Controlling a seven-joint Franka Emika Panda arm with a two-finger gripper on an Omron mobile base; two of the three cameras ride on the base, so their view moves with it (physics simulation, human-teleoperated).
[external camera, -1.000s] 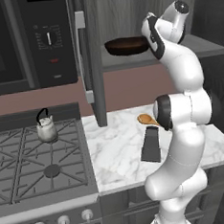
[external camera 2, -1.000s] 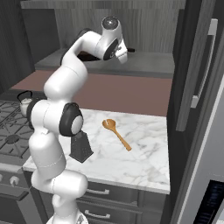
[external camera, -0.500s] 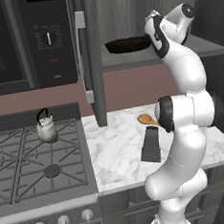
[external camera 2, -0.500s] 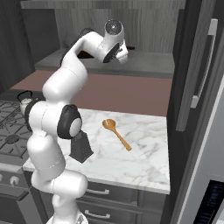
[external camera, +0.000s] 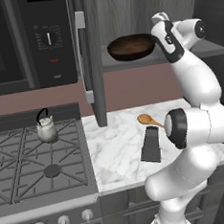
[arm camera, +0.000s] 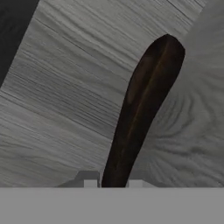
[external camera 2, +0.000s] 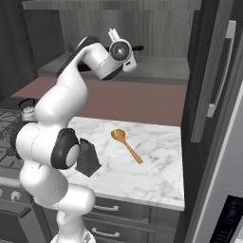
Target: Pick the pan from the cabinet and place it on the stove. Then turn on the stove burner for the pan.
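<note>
Since a second ago the arm has drawn back and sunk a little at the cabinet shelf and the pan [external camera: 131, 47] has come with it, its bowl now hanging just clear of the shelf edge. Seen from the hand, the gripper [arm camera: 113, 183] has its two jaws drawn in tight on either side of the pan's long dark handle [arm camera: 146, 105], which runs straight out ahead of them, so the jaws are clenched on that handle. Behind the handle lies grey wood grain; whether that is the shelf or the back wall of the cabinet [external camera: 138, 6] is hard to tell from this angle. Beyond the jaws, at the far end of the handle, the round brown pan sits at shelf height inside the open cabinet. Beside it, the cabinet door [external camera: 90, 58] stands swung out edge-on, next to the black microwave [external camera: 28, 39]. Well below the jaws spreads a white marble counter [external camera 2: 156, 161], carrying a wooden spoon [external camera 2: 126, 144] and a dark box grater [external camera 2: 88, 158] close together. Off to that same door side and lower still is the stove [external camera: 37, 163], with a small silver kettle [external camera: 46, 126] on a rear grate.
</note>
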